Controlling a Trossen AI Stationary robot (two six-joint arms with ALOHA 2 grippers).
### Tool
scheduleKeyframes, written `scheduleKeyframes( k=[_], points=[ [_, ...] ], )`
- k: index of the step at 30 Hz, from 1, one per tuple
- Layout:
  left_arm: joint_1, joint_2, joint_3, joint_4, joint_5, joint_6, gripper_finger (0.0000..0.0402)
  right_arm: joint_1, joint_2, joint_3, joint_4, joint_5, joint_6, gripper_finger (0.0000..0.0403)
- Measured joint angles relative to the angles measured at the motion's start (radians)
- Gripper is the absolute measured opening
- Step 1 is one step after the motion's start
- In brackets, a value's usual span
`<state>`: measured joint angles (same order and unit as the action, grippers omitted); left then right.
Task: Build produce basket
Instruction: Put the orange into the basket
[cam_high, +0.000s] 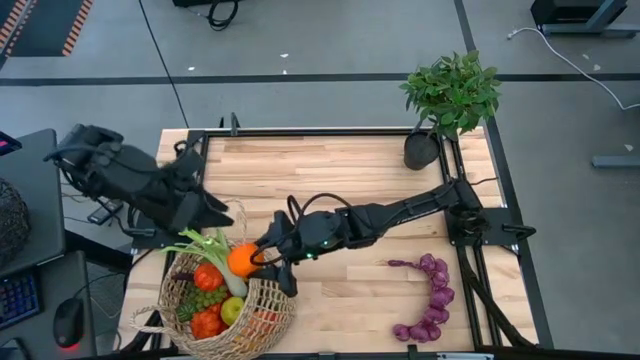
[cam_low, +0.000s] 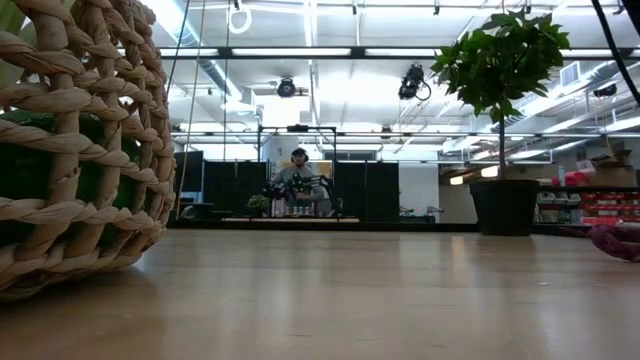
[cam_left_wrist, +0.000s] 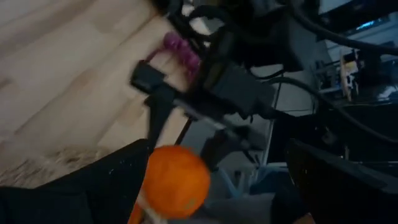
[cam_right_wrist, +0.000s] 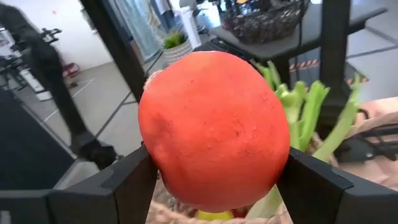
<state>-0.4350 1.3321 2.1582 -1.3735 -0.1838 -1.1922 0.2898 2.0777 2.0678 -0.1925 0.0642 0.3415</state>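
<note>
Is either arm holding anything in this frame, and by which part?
The right gripper holds the orange by its two opposite sides, jaws closed round its middle, above the basket. The left gripper, beside the basket, is open and holds nothing.

Tan basket (cam_high: 262, 318); orange fruit (cam_high: 242, 260); purple onions (cam_high: 430, 298).

My right arm stretches across the tabletop (cam_high: 400, 160) toward the left, its tool (cam_high: 258, 258) clamped on the orange (cam_high: 242, 260), one finger on each side. My left arm is folded at the tabletop's left edge, its tool (cam_high: 215, 222) spread wide.
</note>
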Motion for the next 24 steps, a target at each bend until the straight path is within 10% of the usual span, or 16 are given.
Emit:
scheduleKeyframes(
  k=[7, 24],
  points=[
    [-0.065, 0.115, 0.000, 0.133, 0.003, 0.141, 0.0380, -0.045, 0.000, 0.000, 0.010, -0.008, 0.022, 0.0293],
    [-0.110, 0.158, 0.002, -0.155, 0.019, 0.003, 0.0380, -0.066, 0.006, -0.005, -0.003, -0.024, 0.034, 0.0293]
  ],
)
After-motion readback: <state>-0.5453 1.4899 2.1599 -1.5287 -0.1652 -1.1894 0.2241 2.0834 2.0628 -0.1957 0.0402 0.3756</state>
